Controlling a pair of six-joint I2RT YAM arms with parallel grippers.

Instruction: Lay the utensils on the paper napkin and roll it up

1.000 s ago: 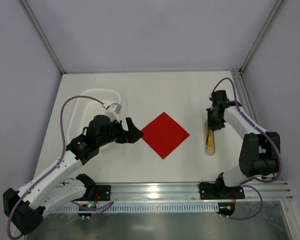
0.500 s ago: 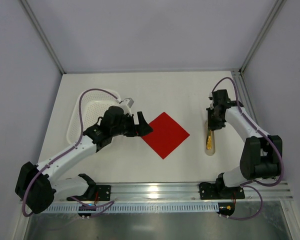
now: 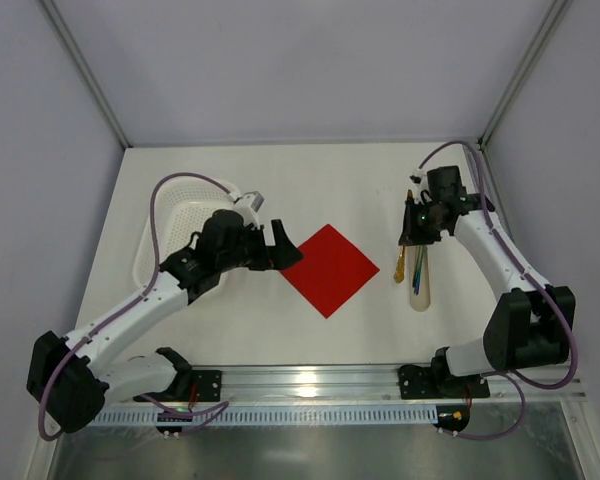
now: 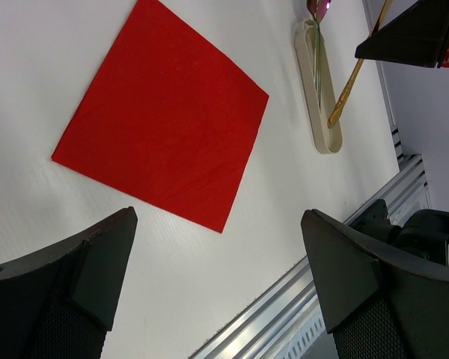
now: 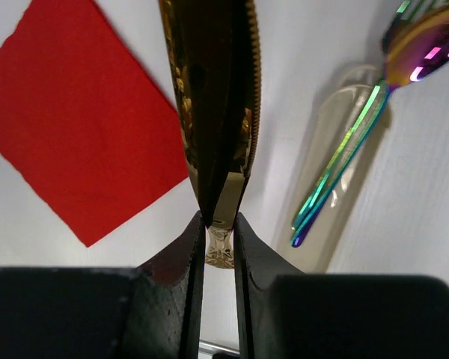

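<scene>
Fingers (image 5: 188, 262) of the right claw (image 5: 218, 224) pinch a gold utensil (image 5: 209, 90) near its middle, held up beside the beige tray (image 3: 421, 298), where a rainbow spoon (image 5: 423, 52) lies. Left claw (image 4: 221, 254), spread wide, hovers by the red napkin (image 3: 330, 268), which lies flat on the table (image 3: 330, 180).

the basket (image 3: 165, 215) lies left of the napkin (image 3: 330, 268), the tray (image 3: 420, 305) right, with the spoon (image 5: 359, 132) in it.

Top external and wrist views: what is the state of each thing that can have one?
left gripper: open, empty.
right gripper: shut on the gold utensil.
gold utensil: held in the air, tilted.
rainbow utensils: lying in the tray.
paper napkin: flat, unfolded, nothing on it.
tray: lying on the table.
basket: upright, partly hidden by the left arm.
</scene>
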